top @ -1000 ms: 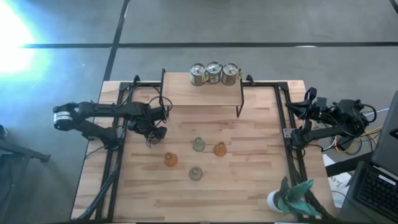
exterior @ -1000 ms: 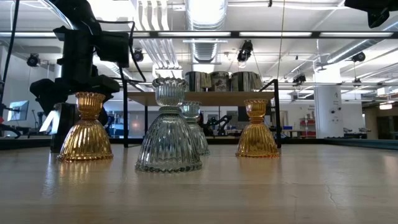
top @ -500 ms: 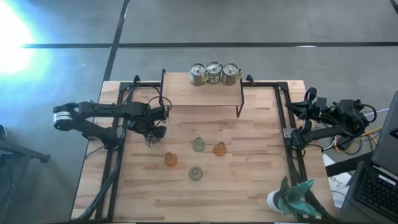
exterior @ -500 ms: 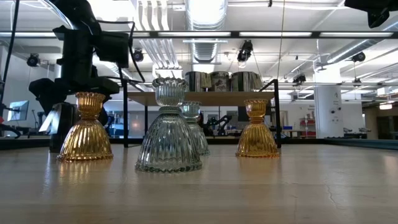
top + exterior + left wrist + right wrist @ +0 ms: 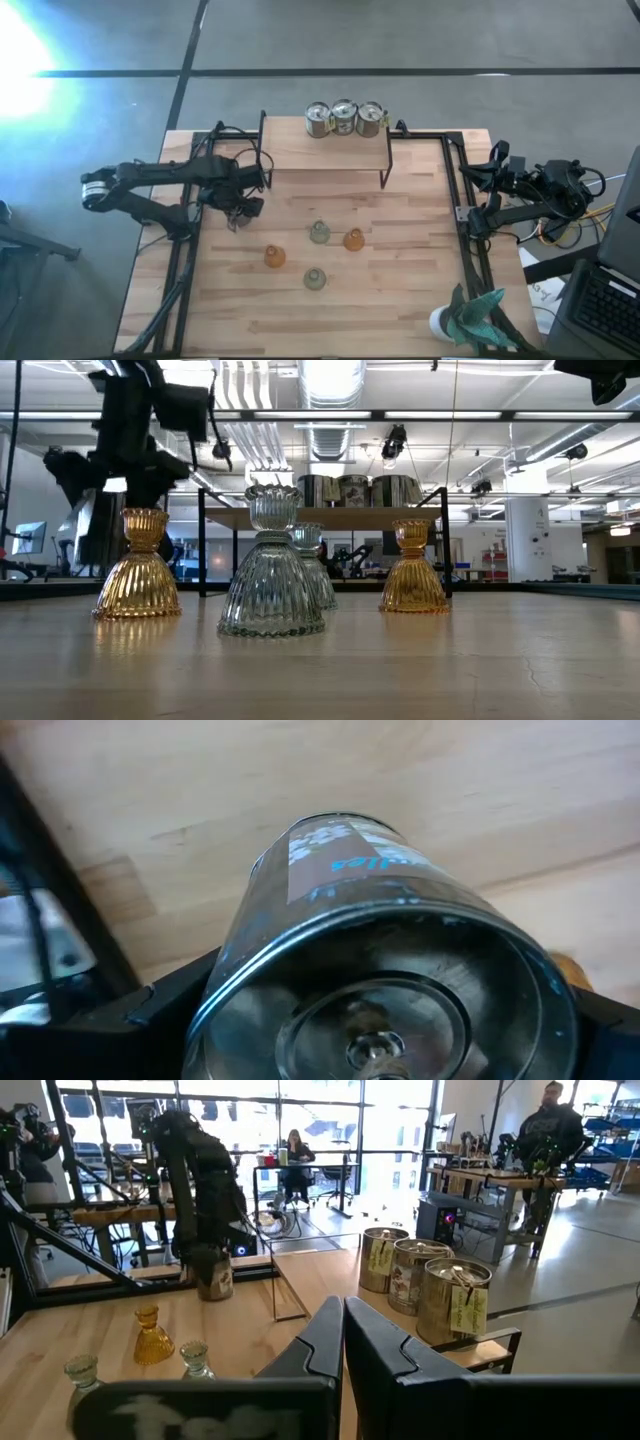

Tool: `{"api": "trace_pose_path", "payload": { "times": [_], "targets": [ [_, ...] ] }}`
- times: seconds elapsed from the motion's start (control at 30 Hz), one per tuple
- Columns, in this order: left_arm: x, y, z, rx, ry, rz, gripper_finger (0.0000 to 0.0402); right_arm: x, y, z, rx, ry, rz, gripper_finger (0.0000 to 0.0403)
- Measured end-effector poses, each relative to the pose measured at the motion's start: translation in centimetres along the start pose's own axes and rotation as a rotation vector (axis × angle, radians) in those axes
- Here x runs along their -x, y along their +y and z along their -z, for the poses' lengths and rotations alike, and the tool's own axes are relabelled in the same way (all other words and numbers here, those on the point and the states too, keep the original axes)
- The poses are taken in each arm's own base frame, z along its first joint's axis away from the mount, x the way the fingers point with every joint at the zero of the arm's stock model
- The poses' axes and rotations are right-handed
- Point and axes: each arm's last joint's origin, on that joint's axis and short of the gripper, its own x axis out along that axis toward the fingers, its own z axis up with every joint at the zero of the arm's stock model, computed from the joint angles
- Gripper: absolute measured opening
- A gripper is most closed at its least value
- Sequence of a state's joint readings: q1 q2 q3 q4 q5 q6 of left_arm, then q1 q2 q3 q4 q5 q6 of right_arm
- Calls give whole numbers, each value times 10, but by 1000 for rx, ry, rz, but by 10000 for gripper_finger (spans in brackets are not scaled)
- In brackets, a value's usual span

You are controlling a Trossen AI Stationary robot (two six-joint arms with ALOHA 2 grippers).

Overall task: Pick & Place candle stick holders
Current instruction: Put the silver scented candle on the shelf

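Observation:
My left gripper (image 5: pixel 238 210) is shut on a silvery mottled can-like holder (image 5: pixel 380 950) at the table's left side, a little above the wood; it also shows in the right wrist view (image 5: pixel 213 1276). Three more silvery holders (image 5: pixel 344 118) stand on the shelf at the far edge. Two amber glass holders (image 5: pixel 274 257) (image 5: pixel 353 240) and two pale green ones (image 5: pixel 319 233) (image 5: pixel 315 279) stand on their wide bases mid-table. My right gripper (image 5: pixel 343 1342) is shut and empty at the table's right edge (image 5: pixel 495 165). My left gripper pinches the silvery holder between its two fingers, one dark finger (image 5: pixel 165 1010) on each side of its body. The fingers come from above, pointing down. The holder's lidded end faces the wrist. It hangs roughly upright, clear of the table.
A black-framed wooden shelf (image 5: pixel 325 150) stands at the far middle. A white pot with teal leaves (image 5: pixel 465 320) sits at the near right corner. Black rails (image 5: pixel 190 250) run along the table's left and right sides. People show in the room beyond (image 5: pixel 295 1150).
My left gripper has gone up with the silvery holder, lifting it off the table, and has shifted slightly toward the table's left and far edges. The glass holders have stayed where they were.

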State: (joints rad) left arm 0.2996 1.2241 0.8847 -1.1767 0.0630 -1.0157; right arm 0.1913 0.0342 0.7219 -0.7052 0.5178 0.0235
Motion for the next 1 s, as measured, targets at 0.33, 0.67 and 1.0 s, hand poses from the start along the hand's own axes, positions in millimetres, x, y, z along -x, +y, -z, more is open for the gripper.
{"api": "trace_pose_path", "payload": {
  "times": [0.33, 0.67, 1.0],
  "targets": [
    [70, 3, 4, -50, -58, 13, 367, 0, 0, 0, -1, 0, 0, 8],
    [123, 5, -29, -91, -134, 112, 368, 0, 0, 0, -2, 0, 0, 8],
    [152, -16, -92, -241, -142, 107, 369, 0, 0, 0, -1, 0, 0, 8]
  ]
}}
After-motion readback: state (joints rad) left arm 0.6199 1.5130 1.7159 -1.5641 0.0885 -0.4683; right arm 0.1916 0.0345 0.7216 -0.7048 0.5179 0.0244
